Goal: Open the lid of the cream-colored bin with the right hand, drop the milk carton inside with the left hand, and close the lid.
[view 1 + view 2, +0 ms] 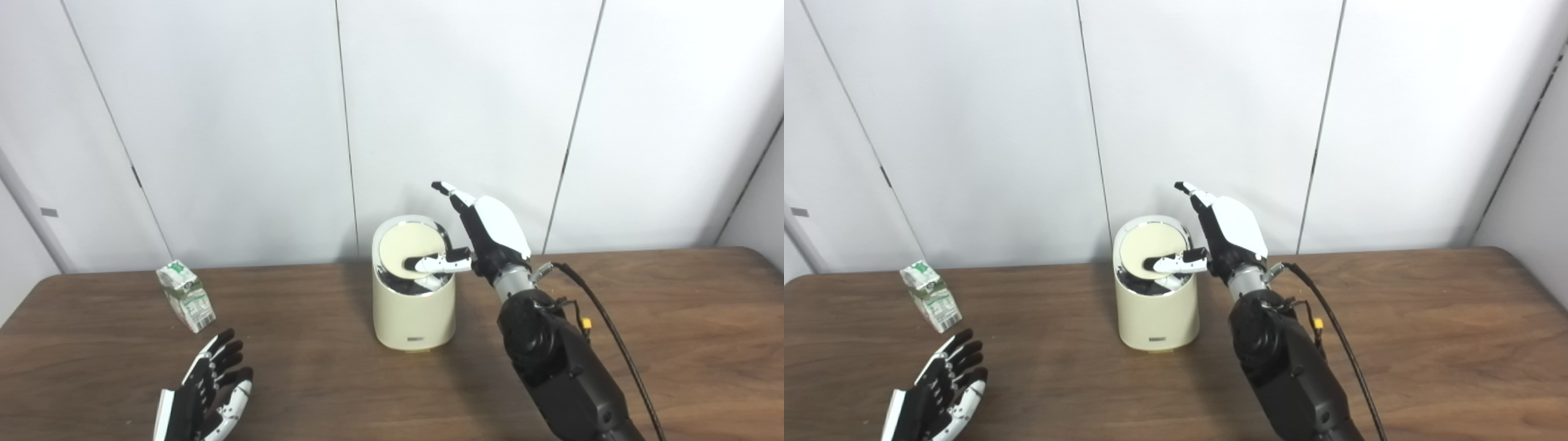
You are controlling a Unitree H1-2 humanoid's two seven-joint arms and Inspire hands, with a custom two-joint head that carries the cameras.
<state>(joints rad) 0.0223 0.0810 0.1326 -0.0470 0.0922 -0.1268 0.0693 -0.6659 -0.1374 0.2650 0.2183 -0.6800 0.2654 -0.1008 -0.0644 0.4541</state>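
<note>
Left eye view is showing you the scene as follows, from left to right. Your left hand (205, 395) is resting low over the near left part of the wooden table (674, 318), palm turned partly up, fingers spread apart and grasping nothing. Just beyond it, toward the wall, the milk carton (185, 295) is standing on the tabletop, leaning a little and well apart from the hand. The carton is also sitting well to the left of the bin, with bare wood lying between them.

At the middle of the table, the cream-colored bin (414, 312) is standing upright near the wall panels (245, 122). Its round lid (409, 250) is sitting shut, and you are seeing dark reflections along the front of the shiny rim.

Your right hand (484, 236) is hovering just to the right of the bin's top. Its thumb is reaching sideways across the rim and lying against the lid face, while the fingers are pointing upward and apart, closing on nothing. The hand is therefore pressing the lid rather than gripping it. The black forearm is running down to the bottom right edge, with a black cable (612, 343) looping alongside it.
</note>
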